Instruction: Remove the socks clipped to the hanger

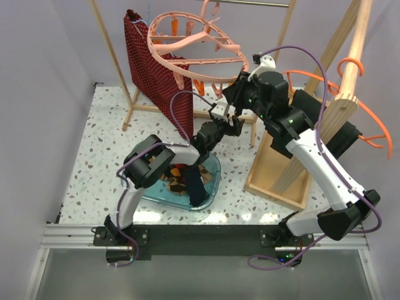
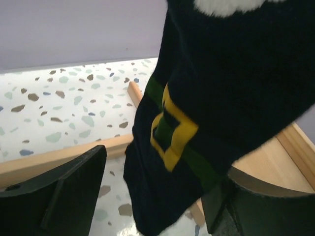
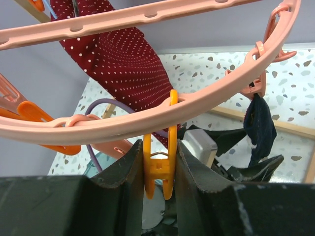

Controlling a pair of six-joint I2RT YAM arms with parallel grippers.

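Bright, even light, soft shadows; the near dark sock [image 2: 216, 88] looks blurred.

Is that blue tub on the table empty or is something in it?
Not empty: in the top view, brown checkered socks and a dark sock lie inside the blue tub.

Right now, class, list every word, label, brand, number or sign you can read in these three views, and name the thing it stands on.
None: no readable text in any view.
Dark sock: only a yellow buckle shape on a green band, no letters.
Red garment: white dots only.
Pink hanger and orange peg: no lettering visible.
Robot arms: no legible markings.
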